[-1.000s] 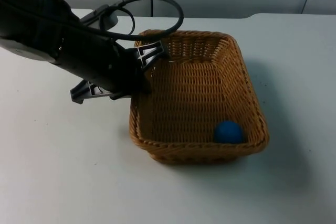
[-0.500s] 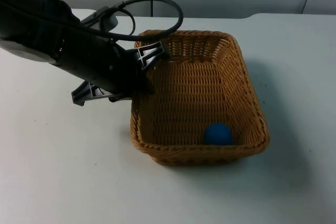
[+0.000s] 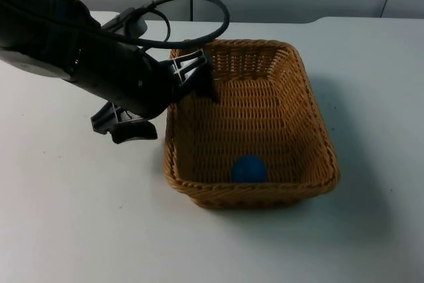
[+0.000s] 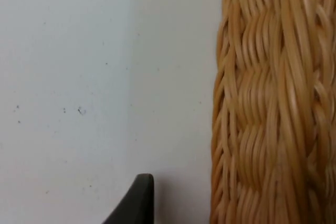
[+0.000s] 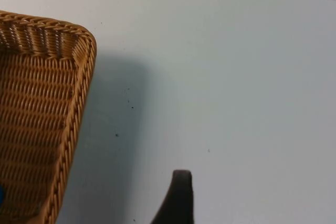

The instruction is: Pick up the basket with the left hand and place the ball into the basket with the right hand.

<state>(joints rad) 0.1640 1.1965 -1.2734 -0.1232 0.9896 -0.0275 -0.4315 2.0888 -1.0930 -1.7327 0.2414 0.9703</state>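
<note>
The left claw (image 3: 173, 107) stands spread apart across the basket's (image 3: 311, 107) left wall, 1 finger (image 3: 205, 84) inside, the other (image 3: 132, 130) outside on the white desk (image 3: 73, 217), neither pressing the wicker. The blue ball (image 3: 248, 168) lies inside the basket against its near wall. The right claw (image 5: 177, 195) hovers over bare desk just beside the basket's far corner; whether it is spread or clenched cannot be told.

Left hand (image 3: 173, 101): the basket (image 3: 318, 130) wall's outer face below the rim is hidden behind the rim. Basket cut off by the frame edge in both wrist views. Ball (image 3: 248, 169): lower part hidden behind the basket's near wall.
</note>
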